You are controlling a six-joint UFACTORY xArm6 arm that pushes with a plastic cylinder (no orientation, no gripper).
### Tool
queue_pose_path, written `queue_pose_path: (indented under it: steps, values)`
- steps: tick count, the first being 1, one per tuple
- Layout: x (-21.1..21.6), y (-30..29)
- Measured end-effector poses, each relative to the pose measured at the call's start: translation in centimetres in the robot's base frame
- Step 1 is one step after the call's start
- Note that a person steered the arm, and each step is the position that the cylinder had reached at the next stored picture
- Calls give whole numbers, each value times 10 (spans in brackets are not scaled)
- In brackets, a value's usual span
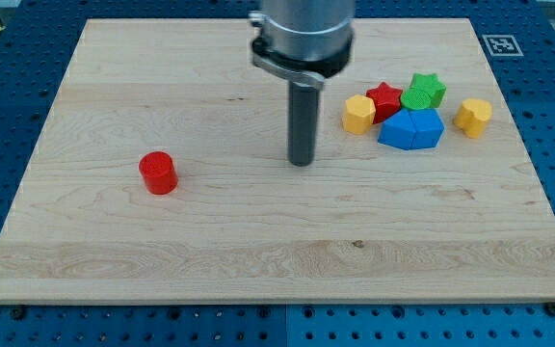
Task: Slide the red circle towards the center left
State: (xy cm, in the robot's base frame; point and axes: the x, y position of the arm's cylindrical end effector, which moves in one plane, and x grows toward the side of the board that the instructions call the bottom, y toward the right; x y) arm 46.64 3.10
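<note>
The red circle, a short red cylinder, stands alone on the wooden board at the view's left, a little below mid-height. My tip rests on the board near the centre, well to the right of the red circle and apart from it. To the tip's right lies a cluster of blocks, none touching the tip.
The cluster at the view's upper right holds a yellow hexagon, a red star, a green star, a blue block and a yellow heart. A fiducial marker sits off the board's top right corner.
</note>
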Motion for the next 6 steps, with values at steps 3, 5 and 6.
queue_pose_path:
  steps: [3,5,6]
  values:
    - [31,-166]
    - [31,-185]
    - [31,-177]
